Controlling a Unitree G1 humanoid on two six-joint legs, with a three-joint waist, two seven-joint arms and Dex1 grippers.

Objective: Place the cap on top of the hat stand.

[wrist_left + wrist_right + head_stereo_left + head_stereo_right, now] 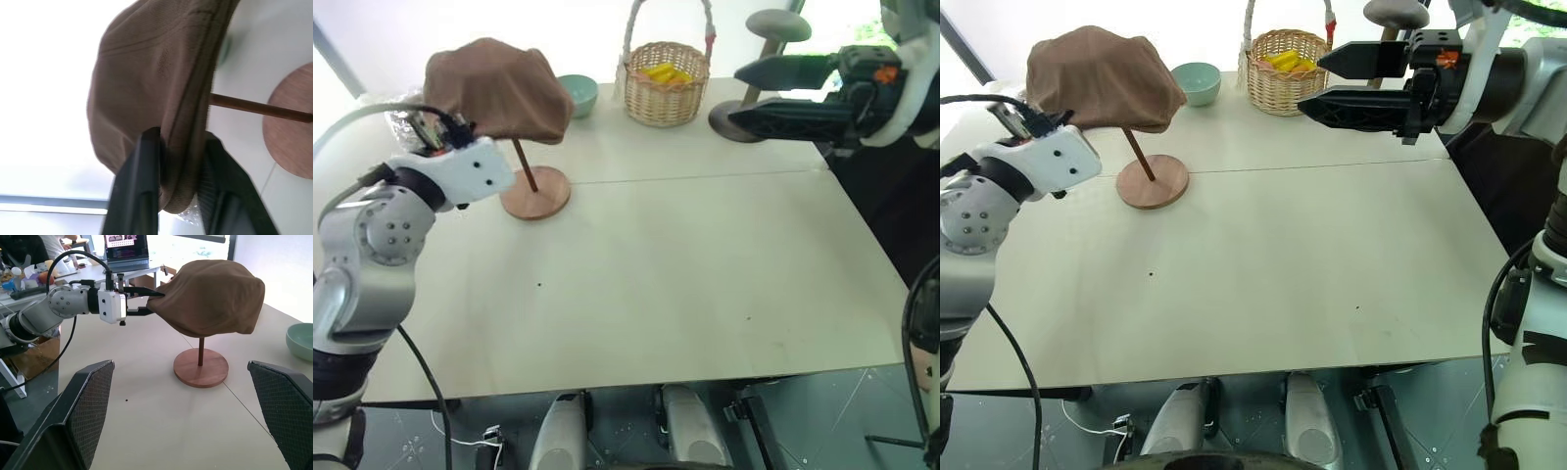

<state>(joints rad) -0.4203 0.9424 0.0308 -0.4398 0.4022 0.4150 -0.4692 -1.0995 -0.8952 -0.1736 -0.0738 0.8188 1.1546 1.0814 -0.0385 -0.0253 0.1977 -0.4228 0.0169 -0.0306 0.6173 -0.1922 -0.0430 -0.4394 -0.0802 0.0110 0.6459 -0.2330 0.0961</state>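
The brown cap [499, 88] lies draped over the top of the hat stand [536, 193], whose thin rod leans up under it from a round wooden base left of the table's centre. My left gripper [149, 302] reaches in level from the left and is shut on the cap's lower edge; the left wrist view shows the brim's fabric [183, 147] pinched between both fingers. The stand's disc top is hidden under the cap. My right gripper [739, 93] hangs open in the air at the far right, pointing left, well apart from the cap.
A wicker basket [666, 83] with yellow items stands at the back centre, with a teal bowl [579, 93] to its left. A grey stand [749, 113] is behind the right gripper. The table's right edge [862, 235] drops off nearby.
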